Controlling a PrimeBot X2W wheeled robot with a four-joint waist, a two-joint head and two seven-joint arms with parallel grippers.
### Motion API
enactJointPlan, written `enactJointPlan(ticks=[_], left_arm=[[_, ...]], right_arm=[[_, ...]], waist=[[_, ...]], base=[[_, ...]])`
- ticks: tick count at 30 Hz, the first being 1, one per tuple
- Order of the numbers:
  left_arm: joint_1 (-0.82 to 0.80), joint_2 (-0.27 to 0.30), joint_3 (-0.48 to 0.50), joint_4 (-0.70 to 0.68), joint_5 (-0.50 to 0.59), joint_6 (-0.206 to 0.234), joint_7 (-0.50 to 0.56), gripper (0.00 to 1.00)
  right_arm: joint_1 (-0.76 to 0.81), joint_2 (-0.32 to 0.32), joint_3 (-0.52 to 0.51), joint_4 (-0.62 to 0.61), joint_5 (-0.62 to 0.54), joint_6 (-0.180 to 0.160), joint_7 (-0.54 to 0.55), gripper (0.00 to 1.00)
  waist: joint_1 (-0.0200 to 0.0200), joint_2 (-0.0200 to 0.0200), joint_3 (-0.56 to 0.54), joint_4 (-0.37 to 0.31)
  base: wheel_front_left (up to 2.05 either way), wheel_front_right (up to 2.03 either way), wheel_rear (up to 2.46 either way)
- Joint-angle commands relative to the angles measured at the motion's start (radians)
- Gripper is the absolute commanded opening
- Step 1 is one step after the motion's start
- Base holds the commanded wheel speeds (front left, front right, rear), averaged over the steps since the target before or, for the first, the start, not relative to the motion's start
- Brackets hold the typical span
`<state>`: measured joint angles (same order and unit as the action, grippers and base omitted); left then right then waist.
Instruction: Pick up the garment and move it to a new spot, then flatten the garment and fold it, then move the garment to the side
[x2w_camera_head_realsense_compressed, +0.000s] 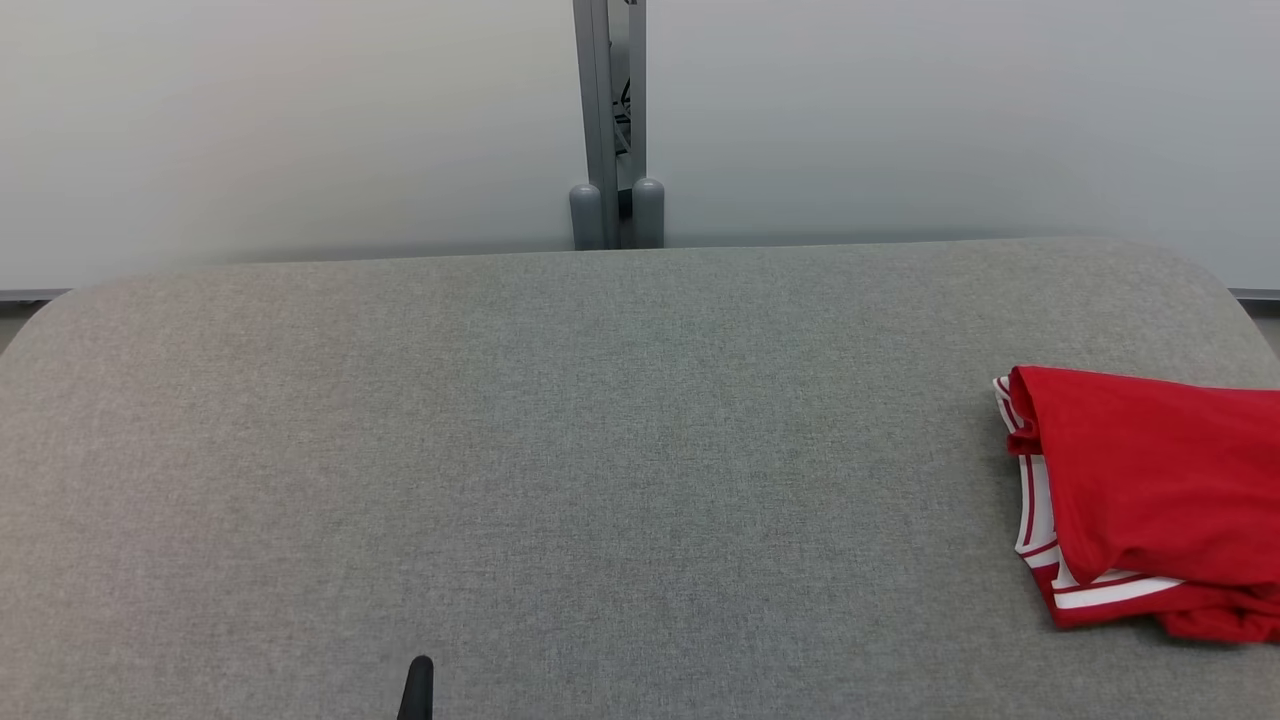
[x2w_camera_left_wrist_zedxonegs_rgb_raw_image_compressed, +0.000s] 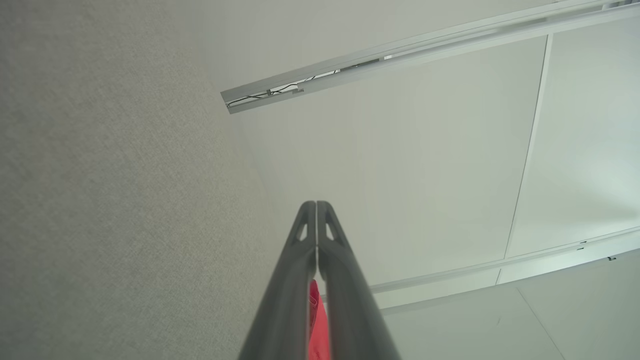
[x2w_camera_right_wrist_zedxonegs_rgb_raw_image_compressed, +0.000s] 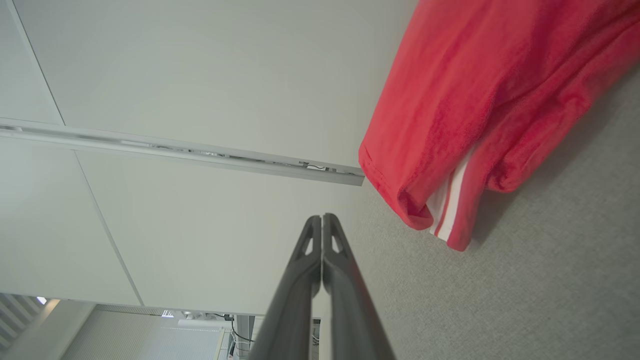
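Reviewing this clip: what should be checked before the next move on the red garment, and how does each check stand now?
1. Left gripper shut, nothing between its tips: ok.
2. Right gripper shut, apart from the garment: ok.
3. Jaws open for a grasp: not ok, both shut.
4. Garment lies folded on the table's right side: ok.
5. Garment wholly on the table: cannot tell; the head view's edge cuts it off.
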<state>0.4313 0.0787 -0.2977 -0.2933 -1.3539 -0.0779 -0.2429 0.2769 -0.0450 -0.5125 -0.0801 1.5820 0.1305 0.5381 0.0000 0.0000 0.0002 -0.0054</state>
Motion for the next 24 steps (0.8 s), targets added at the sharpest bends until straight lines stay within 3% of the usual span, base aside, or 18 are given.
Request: enactJointPlan(ticks=[1,24], left_arm=[[0.013,-0.003,0.002,-0.012,-0.02,-0.012,-0.004,0.0],[0.055,-0.03,-0.001,-0.041,-0.139,-0.059,-0.021,0.0]], right_arm=[[0.012,-0.009,-0.013,-0.008,0.033,0.0,0.014,0.0],[0.036,-0.01,-0.066,-0.013,0.206,0.0,0.087,0.0]], waist=[[0.0,0.0,0.0,0.001],[0.0,0.0,0.002,0.007]], base=[[0.0,0.0,0.0],[0.0,0.0,0.0]])
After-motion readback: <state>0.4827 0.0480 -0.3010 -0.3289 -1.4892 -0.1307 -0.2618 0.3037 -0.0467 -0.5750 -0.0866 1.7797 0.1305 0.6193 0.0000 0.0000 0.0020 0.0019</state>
